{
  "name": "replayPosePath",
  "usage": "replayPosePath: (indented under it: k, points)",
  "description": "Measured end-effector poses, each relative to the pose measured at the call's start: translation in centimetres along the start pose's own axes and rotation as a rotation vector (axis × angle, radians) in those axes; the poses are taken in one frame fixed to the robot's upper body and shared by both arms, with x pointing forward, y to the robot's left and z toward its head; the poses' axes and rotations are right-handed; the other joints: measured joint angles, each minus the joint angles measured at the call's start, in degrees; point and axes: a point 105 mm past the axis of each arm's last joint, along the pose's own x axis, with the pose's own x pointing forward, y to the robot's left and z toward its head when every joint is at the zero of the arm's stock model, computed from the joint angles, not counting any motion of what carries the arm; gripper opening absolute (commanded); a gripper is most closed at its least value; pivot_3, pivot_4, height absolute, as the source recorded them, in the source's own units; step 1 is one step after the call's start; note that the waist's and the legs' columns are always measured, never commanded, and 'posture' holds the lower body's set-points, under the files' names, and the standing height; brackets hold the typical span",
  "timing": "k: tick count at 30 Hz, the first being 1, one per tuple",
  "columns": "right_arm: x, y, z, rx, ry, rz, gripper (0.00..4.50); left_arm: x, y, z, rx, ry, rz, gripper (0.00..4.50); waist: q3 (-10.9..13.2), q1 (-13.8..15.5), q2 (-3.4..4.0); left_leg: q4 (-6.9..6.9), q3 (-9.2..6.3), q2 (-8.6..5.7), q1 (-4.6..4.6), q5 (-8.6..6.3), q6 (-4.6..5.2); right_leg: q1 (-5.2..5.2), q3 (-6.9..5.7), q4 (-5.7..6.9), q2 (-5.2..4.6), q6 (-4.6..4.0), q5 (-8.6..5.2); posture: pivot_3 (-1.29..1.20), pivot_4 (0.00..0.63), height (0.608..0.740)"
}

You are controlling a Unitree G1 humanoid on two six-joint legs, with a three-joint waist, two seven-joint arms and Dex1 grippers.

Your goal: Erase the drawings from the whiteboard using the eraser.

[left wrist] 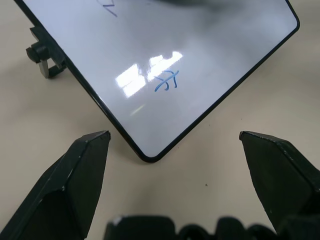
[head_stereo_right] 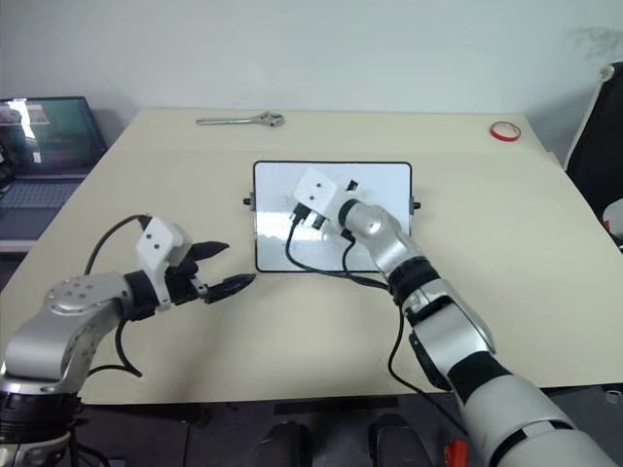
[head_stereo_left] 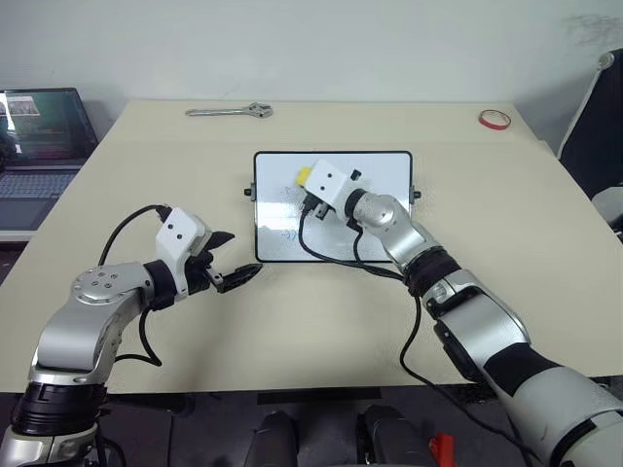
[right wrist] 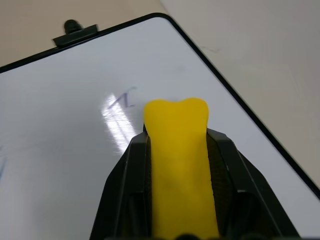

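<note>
We see a rectangular glossy whiteboard (head_stereo_left: 389,185) with a thin black frame lying flat on the middle of a beige table (head_stereo_left: 545,253), its long sides running left to right and a small black knob on each short side. Our right gripper (right wrist: 176,130) reaches over the far left part of the board, and its two black fingers are clenched on a small yellow eraser block (right wrist: 179,165), which sticks out past the fingertips above the white surface; we cannot tell whether the eraser touches the board. Just beyond the eraser's tip in the right wrist view sits a small blue scribble (right wrist: 123,98). Another blue scribble (left wrist: 167,81) lies near the board's near left corner.

Our left gripper (head_stereo_left: 232,263) hangs just above the table at that near left corner, its fingers (left wrist: 80,175) spread wide apart with nothing between them, the corner of the board lying between the two tips in the left wrist view.

A metal wrench (head_stereo_left: 230,112) rests at the far edge of the table, left of centre. A red tape ring (head_stereo_left: 494,119) lies at the far right corner. An open laptop (head_stereo_left: 39,136) stands off the table to the left.
</note>
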Motion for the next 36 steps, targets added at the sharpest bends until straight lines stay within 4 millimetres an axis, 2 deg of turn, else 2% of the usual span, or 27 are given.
replayPosePath:
  k: [4,6,9,14,22,26,29,36]
  points:
    - [-0.3,1.9,-0.6,-0.016,0.007,0.115,1.12,0.0,-0.1,-0.1,-0.001,0.001,-0.001,4.5,0.0,0.0,0.0,-0.01,-0.01,0.0,0.33,0.0,0.0,0.32,0.02,-0.01,0.01,-0.02,-0.01,0.0,0.15,0.74]
    - [-0.4,2.2,-0.8,-0.022,0.013,0.132,1.12,0.0,-0.2,-0.3,-0.005,0.005,-0.002,4.5,0.0,0.0,0.01,-0.04,0.02,-0.01,0.65,0.0,0.0,0.58,0.04,-0.02,0.01,-0.04,-0.04,0.0,0.15,0.74]
    - [-0.2,1.8,-0.9,-0.031,0.018,0.085,1.12,0.0,-0.2,-0.2,-0.004,0.004,-0.003,4.5,0.0,0.1,0.02,-0.03,-0.04,-0.01,0.78,0.0,0.0,0.72,0.0,-0.03,0.02,-0.08,-0.08,0.0,0.15,0.74]
    - [-0.2,-0.8,-0.5,-0.02,0.002,-0.047,1.12,-0.1,-0.4,0.0,0.004,0.001,-0.006,4.5,0.0,0.2,0.03,-0.05,-0.05,-0.02,0.72,-0.01,0.0,0.72,-0.01,-0.11,0.02,-0.09,-0.08,0.0,0.15,0.74]
    - [1.1,0.6,1.4,-0.059,-0.027,0.023,1.12,0.0,-0.4,-0.1,0.001,0.0,0.001,4.5,0.0,-1.4,0.05,-0.35,0.06,0.0,0.71,-0.01,0.0,0.52,0.1,-0.15,0.04,-0.14,-0.1,0.0,0.15,0.74]
    - [1.5,2.7,1.8,-0.105,-0.015,0.183,1.12,-0.1,-0.2,-0.4,0.0,0.0,0.007,4.5,0.0,-1.7,0.05,-0.5,0.05,0.0,0.77,-0.01,0.0,0.5,0.11,-0.19,0.05,-0.16,-0.11,0.0,0.15,0.74]
    - [1.7,3.7,2.1,-0.122,-0.013,0.222,1.12,-0.2,0.2,-0.7,-0.008,0.004,0.026,4.5,0.0,-1.6,0.06,-0.52,0.03,0.02,0.76,-0.01,0.0,0.5,0.09,-0.2,0.04,-0.18,-0.12,0.0,0.15,0.74]
    - [2.5,1.3,3.3,-0.151,-0.004,0.064,1.12,-0.5,0.5,-0.8,0.0,0.0,0.042,4.5,0.1,-1.3,0.08,-0.57,-0.01,0.02,0.56,-0.01,-0.01,0.35,0.06,-0.29,0.01,-0.18,-0.13,0.0,0.15,0.74]
